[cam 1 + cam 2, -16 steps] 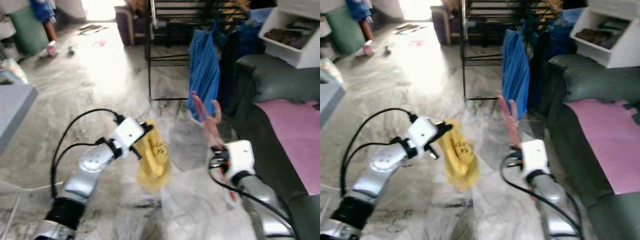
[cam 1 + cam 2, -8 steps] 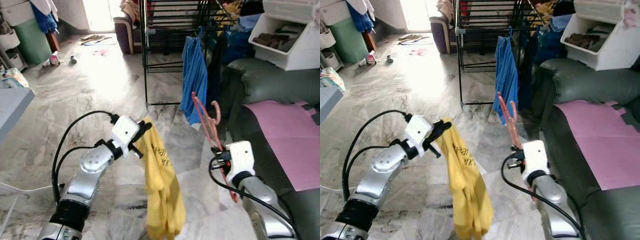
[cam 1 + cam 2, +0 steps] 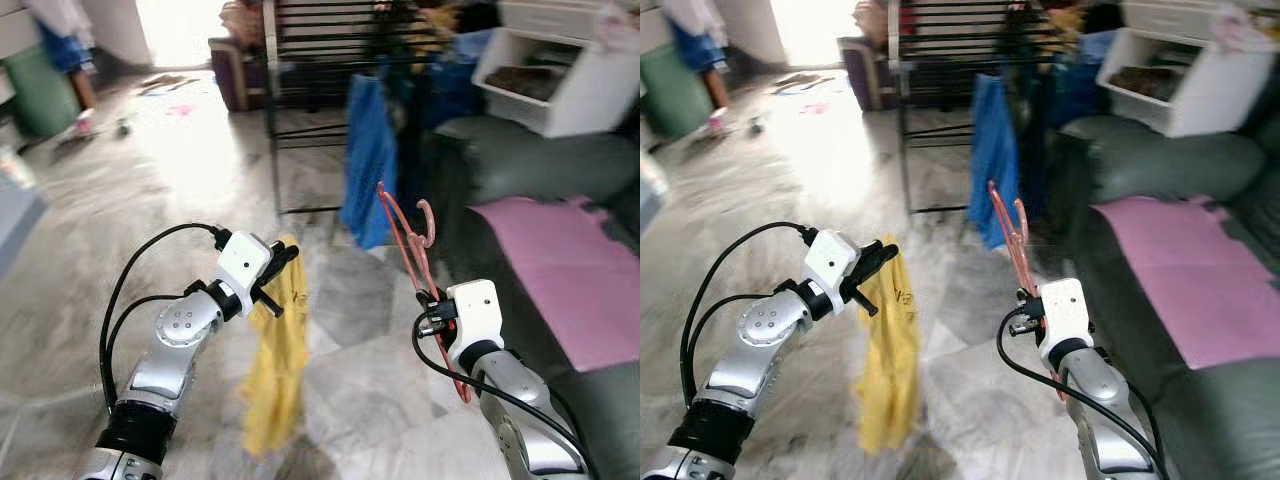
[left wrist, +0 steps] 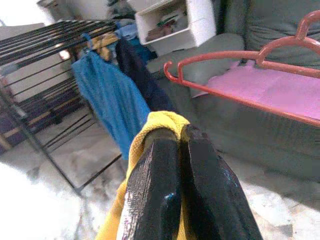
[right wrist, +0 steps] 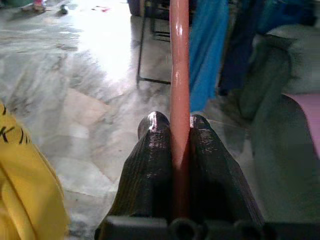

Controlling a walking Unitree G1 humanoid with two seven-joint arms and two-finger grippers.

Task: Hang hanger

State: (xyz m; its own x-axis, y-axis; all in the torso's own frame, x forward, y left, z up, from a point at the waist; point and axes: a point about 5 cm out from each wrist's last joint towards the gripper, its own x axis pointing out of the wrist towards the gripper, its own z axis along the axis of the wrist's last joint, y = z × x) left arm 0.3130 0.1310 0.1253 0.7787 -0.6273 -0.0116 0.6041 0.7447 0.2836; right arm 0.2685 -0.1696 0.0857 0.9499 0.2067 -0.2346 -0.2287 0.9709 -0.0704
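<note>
A salmon-red hanger [image 3: 412, 240] stands upright in my right gripper [image 3: 430, 297], which is shut on its bar [image 5: 179, 95]; its hook points up, level with the blue cloth. My left gripper [image 3: 284, 262] is shut on the top of a yellow garment [image 3: 274, 360] that hangs limp down toward the marble floor. In the left wrist view the yellow cloth [image 4: 159, 122] is pinched between the black fingers [image 4: 155, 185], with the hanger [image 4: 240, 75] beyond. A black drying rack [image 3: 330, 60] stands ahead, a blue cloth [image 3: 368, 155] hanging from it.
A dark green sofa [image 3: 530, 170] with a pink cover [image 3: 560, 280] lies along the right. A white bin [image 3: 565, 85] sits on top of it. Blue and white clothes hang far left by a green bin. Open marble floor [image 3: 150, 180] stretches ahead on the left.
The camera has shifted and blurred. The yellow garment hangs straighter and closer under the left gripper. Both grippers keep their hold.
</note>
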